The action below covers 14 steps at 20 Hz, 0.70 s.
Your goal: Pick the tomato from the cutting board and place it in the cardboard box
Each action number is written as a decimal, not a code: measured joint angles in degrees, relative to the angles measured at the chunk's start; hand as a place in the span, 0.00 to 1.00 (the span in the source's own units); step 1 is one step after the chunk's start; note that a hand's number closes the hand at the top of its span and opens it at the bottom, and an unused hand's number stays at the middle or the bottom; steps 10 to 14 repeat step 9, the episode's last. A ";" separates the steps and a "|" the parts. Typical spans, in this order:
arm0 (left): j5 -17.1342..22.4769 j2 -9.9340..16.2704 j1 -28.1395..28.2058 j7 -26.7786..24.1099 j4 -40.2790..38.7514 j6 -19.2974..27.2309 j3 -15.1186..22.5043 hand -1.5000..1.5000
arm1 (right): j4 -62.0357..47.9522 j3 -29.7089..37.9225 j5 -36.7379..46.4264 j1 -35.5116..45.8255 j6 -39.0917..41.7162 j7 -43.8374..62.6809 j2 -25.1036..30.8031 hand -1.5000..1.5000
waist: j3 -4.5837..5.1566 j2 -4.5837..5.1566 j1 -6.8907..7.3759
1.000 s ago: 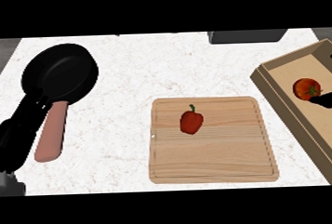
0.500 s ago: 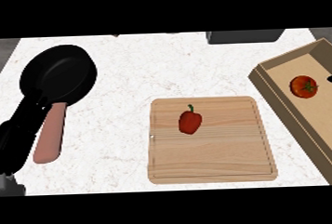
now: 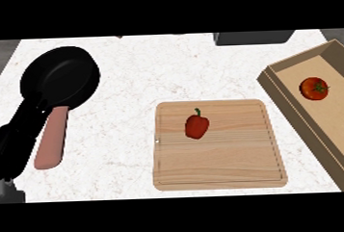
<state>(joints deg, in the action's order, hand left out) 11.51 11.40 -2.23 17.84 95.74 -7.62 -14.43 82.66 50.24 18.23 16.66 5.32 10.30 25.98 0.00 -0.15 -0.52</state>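
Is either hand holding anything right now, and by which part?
Nothing is visibly held. The tomato lies free in the cardboard box, the right hand is out of view, and the left hand touches nothing at the left edge.

Tomato (image 3: 315,88) in box (image 3: 288,106) at right; pepper (image 3: 196,126) on board (image 3: 219,169), ctr; pan (image 3: 60,78) left.

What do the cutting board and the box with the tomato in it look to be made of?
The cutting board looks like pale, matte wood, with visible grain lines. The box looks like cardboard: flat tan-brown walls, no gloss. The tomato lies inside it.
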 measured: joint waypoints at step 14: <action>-0.26 -0.36 0.37 -1.34 -0.81 -0.61 -0.10 0.50 | -4.35 4.97 -9.95 -7.25 7.47 -5.30 7.71 0.00 | 0.00 0.09 0.31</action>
